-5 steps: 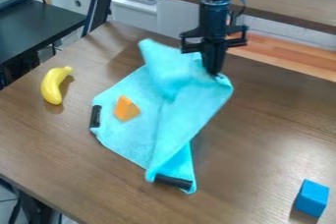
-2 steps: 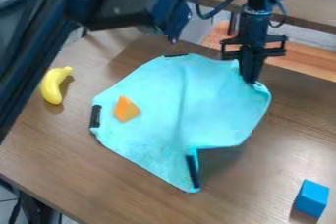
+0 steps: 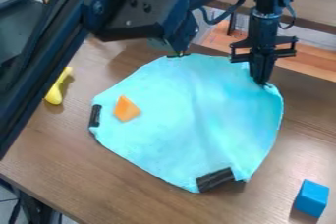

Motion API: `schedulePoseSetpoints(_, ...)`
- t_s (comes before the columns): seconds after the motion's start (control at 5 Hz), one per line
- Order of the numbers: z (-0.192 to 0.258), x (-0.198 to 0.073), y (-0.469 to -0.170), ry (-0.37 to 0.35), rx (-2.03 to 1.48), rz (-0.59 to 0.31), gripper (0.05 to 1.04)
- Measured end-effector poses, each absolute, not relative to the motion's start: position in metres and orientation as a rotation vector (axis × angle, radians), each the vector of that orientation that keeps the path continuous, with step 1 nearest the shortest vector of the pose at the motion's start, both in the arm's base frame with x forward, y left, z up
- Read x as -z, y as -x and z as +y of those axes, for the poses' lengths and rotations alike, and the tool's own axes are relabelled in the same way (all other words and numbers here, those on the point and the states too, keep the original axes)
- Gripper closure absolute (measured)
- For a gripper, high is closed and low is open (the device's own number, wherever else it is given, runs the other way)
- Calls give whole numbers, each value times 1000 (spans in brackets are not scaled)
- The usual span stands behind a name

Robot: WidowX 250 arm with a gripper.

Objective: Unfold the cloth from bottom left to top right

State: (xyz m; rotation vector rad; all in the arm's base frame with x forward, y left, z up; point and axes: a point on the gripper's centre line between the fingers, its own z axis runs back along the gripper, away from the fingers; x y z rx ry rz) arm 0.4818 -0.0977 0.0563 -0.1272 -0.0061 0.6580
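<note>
My gripper (image 3: 264, 83) hangs at the upper right of the cloth, its fingers shut on the cloth's upper right corner. The turquoise cloth (image 3: 197, 115) lies spread over the middle of the table, nearly flat, with soft creases running down its right half. Black strips mark its left corner, its bottom corner and its top edge. An orange wedge (image 3: 126, 109) rests on the cloth's left part.
On the wooden table (image 3: 85, 179), a yellow banana (image 3: 56, 89) lies at the left, partly behind the arm. A blue block (image 3: 311, 198) sits at the lower right. The arm crosses the upper left. A dark table stands behind at the left.
The gripper has moved right and slightly down with the cloth's corner. The cloth has opened out from a folded, bunched shape, and its lower right part has spread rightward. The arm now covers the upper left.
</note>
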Motion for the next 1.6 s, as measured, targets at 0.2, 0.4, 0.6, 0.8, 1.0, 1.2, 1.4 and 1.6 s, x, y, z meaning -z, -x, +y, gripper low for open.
schedulePoseSetpoints(0.2,-100,-56,-486,144,-672,-10,1013)
schedulePoseSetpoints(0.4,-102,-54,-490,157,-659,-29,847)
schedulePoseSetpoints(0.6,-104,-51,-491,171,-645,-37,613)
schedulePoseSetpoints(0.8,-107,-52,-488,183,-612,-17,313)
schedulePoseSetpoints(1.0,-108,-75,-490,194,-513,-38,93)
schedulePoseSetpoints(1.2,-90,-104,-471,144,-423,-26,83)
schedulePoseSetpoints(1.4,-47,-149,-436,-29,-417,-53,83)
schedulePoseSetpoints(1.6,-10,-167,-388,-117,-456,-72,83)
